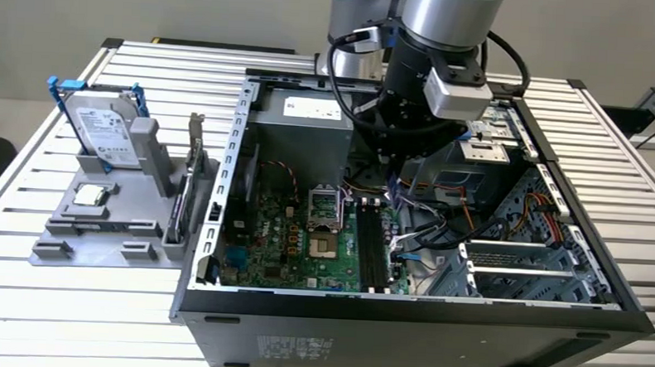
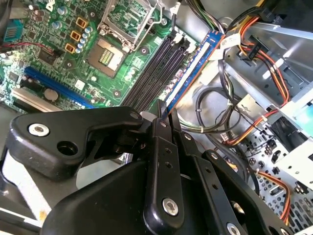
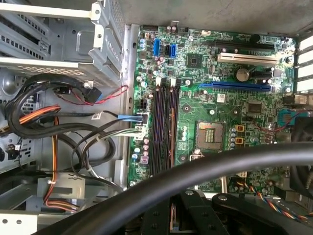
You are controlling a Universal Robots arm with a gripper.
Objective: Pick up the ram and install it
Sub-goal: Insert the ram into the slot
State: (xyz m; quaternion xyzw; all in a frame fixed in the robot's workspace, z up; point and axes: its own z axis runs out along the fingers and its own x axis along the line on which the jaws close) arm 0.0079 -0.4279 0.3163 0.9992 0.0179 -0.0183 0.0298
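In the second wrist view my gripper (image 2: 162,113) is shut on the ram (image 2: 191,67), a thin blue stick seen edge-on that reaches out from the black fingers (image 2: 160,147). The ram hangs above the motherboard, beside the long black slots (image 2: 155,73) and roughly in line with them. I cannot tell if it touches a slot. The same slots (image 3: 164,122) run beside the CPU socket (image 3: 210,136) in the first wrist view. In the exterior view the arm's wrist (image 1: 419,113) reaches down into the open computer case (image 1: 410,316), above the slots (image 1: 374,248).
Bundles of black, orange and blue cables (image 2: 244,103) lie right beside the slots, next to the metal drive cage (image 1: 523,262). The power supply (image 1: 303,116) sits at the case's back. On the exterior view's left, a grey fixture (image 1: 104,240) holds a hard drive (image 1: 104,128) and an upright card (image 1: 196,157).
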